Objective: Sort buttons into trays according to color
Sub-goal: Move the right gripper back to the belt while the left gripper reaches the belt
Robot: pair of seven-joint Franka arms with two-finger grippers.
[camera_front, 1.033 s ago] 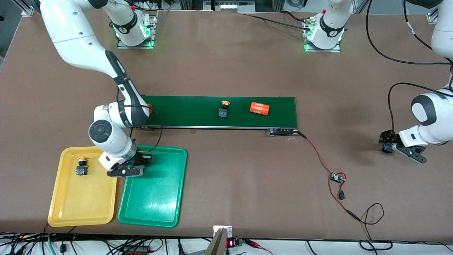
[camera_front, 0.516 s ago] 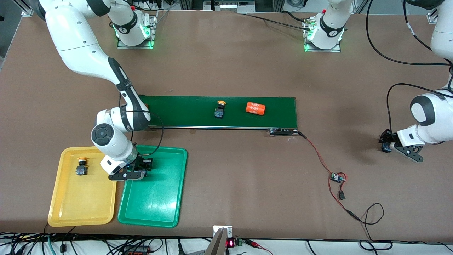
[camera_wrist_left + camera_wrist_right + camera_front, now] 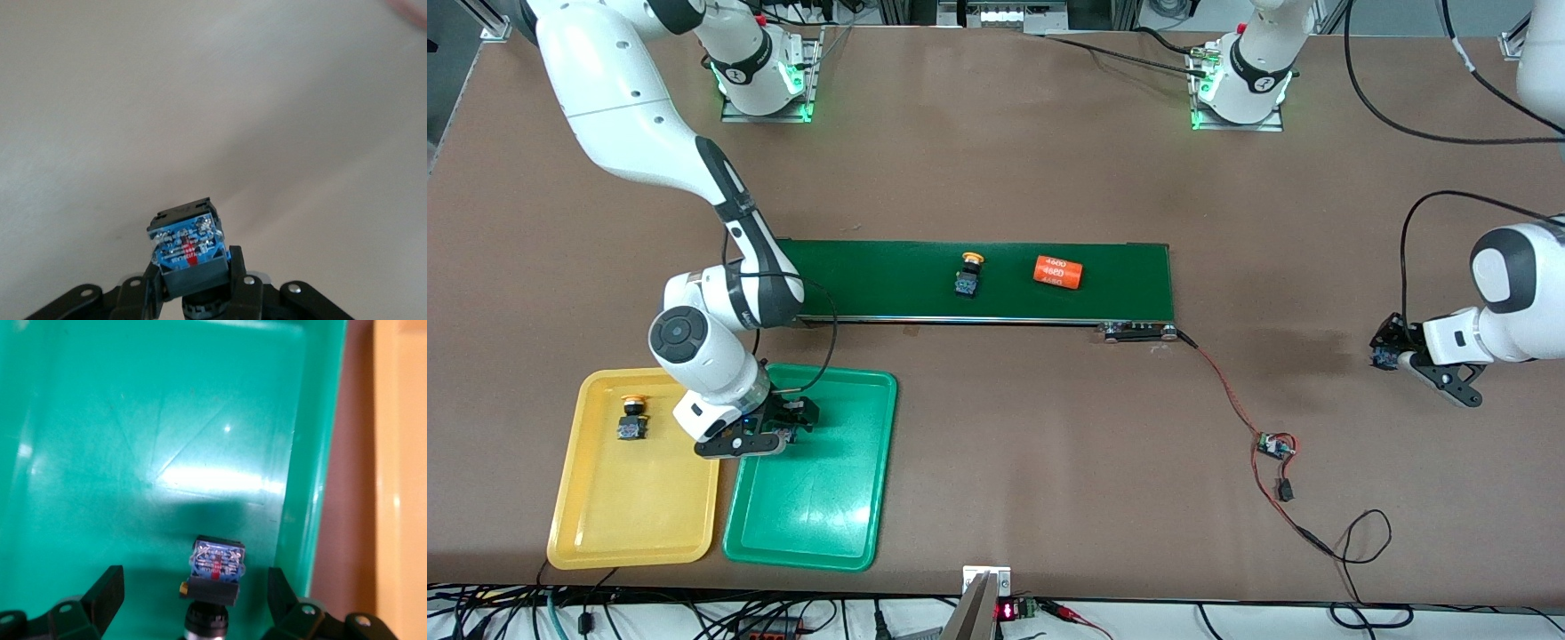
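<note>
Button (image 3: 215, 568) on green tray (image 3: 133, 420), untouched between spread fingers of right claw (image 3: 193, 600). Left claw (image 3: 195, 293) over table (image 3: 1049, 498), clamped on second button (image 3: 189, 248).

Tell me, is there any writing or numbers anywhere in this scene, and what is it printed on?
"4680", three white rows that seem to repeat it, though the lowest is less clear: on the orange cylinder lying on the dark-green conveyor belt.
Red glowing digits on the small display at the table edge nearest the front camera: too small to read.
Round marks on the two robot bases: too small to read.
Nothing else legible.
</note>
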